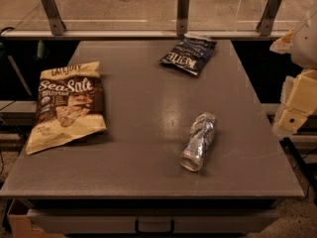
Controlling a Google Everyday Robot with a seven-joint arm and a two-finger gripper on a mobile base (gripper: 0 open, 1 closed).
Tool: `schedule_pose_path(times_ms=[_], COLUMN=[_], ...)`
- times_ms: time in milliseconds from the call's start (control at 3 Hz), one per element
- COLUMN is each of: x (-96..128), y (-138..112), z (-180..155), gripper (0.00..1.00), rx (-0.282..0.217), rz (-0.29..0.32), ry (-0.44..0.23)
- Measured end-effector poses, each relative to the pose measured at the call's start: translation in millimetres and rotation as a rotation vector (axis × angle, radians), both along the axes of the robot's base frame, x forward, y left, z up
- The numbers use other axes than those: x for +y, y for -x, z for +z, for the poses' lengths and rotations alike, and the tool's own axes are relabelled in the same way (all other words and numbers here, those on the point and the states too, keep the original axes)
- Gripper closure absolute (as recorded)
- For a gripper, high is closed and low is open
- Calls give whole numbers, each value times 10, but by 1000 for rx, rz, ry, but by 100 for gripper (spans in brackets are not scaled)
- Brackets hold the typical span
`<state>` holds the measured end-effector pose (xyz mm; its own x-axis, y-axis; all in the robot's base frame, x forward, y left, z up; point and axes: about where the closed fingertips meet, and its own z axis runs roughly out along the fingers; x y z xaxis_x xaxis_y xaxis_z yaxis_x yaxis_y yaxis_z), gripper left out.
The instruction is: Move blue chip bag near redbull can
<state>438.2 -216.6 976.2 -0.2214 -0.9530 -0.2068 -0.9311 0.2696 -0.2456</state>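
The blue chip bag (189, 54), dark navy with white "Kettle" lettering, lies flat at the far middle of the grey table (143, 98). The redbull can (199, 142), silver-blue and crumpled, lies on its side on the near right part of the table, well apart from the bag. My gripper (293, 114), on the pale arm, hangs at the right edge of the view, beyond the table's right side, away from both the bag and the can. It holds nothing that I can see.
A larger tan-and-brown "Sea Salt" bag (67, 105) lies flat on the table's left side. A glass rail with metal posts (183, 11) runs along the far edge. A drawer handle (154, 226) shows under the near edge.
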Motion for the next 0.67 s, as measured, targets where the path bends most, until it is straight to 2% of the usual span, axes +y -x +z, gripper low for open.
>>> schedule_pose_path(times_ms=[333,667], x=[90,370], y=[-57,-496], z=[-3,-74], gripper=[0,0], rx=[-13,-58], rz=[11,50], ry=[-11,-72])
